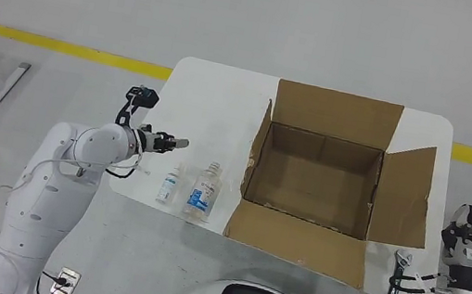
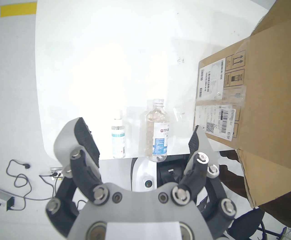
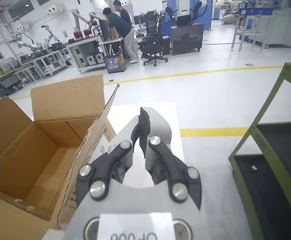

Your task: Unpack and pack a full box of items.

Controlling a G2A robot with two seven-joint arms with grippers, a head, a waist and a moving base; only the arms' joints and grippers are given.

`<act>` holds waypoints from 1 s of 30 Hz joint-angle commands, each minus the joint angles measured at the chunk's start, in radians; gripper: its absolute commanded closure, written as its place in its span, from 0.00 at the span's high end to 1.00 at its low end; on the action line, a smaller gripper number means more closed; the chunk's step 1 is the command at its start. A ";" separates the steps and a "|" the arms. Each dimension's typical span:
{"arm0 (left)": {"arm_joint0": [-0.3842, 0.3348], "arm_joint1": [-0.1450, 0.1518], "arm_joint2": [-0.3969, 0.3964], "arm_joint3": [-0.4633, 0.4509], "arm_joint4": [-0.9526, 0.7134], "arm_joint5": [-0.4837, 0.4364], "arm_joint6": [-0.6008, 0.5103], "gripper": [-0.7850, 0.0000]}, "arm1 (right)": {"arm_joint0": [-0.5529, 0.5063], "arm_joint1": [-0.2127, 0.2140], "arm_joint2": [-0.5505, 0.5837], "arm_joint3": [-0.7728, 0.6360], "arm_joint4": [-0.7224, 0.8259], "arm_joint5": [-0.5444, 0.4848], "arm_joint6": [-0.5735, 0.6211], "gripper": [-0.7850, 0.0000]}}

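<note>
An open cardboard box (image 1: 316, 175) stands on the white table (image 1: 216, 97), flaps spread and its inside bare. Left of it, near the table's front edge, lie a small spray bottle (image 1: 169, 185) and a clear water bottle (image 1: 202, 192) with a blue label. My left gripper (image 1: 173, 142) hovers just beyond the two bottles, open and holding nothing. In the left wrist view the gripper (image 2: 138, 127) frames the spray bottle (image 2: 118, 136) and the water bottle (image 2: 156, 134), with the box (image 2: 238, 95) beside them. My right gripper (image 1: 401, 259) (image 3: 142, 122) is shut and holds nothing, by the box (image 3: 34, 145) at its right flap.
A green cart (image 3: 261, 147) stands off the table's right side. The far left part of the table is bare. Yellow floor tape (image 1: 65, 46) runs behind the table.
</note>
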 commanded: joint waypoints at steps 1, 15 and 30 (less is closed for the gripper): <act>-0.006 0.002 0.013 -0.002 0.038 0.013 -0.005 1.00 | 0.000 0.000 0.000 0.000 0.000 0.000 0.000 0.00; -0.118 0.010 0.216 0.045 0.330 0.082 -0.267 1.00 | 0.000 0.000 0.000 0.000 0.000 0.000 0.000 0.00; -0.097 0.008 0.219 0.007 0.289 0.074 -0.269 1.00 | 0.000 0.000 0.000 0.000 0.000 0.000 0.000 0.00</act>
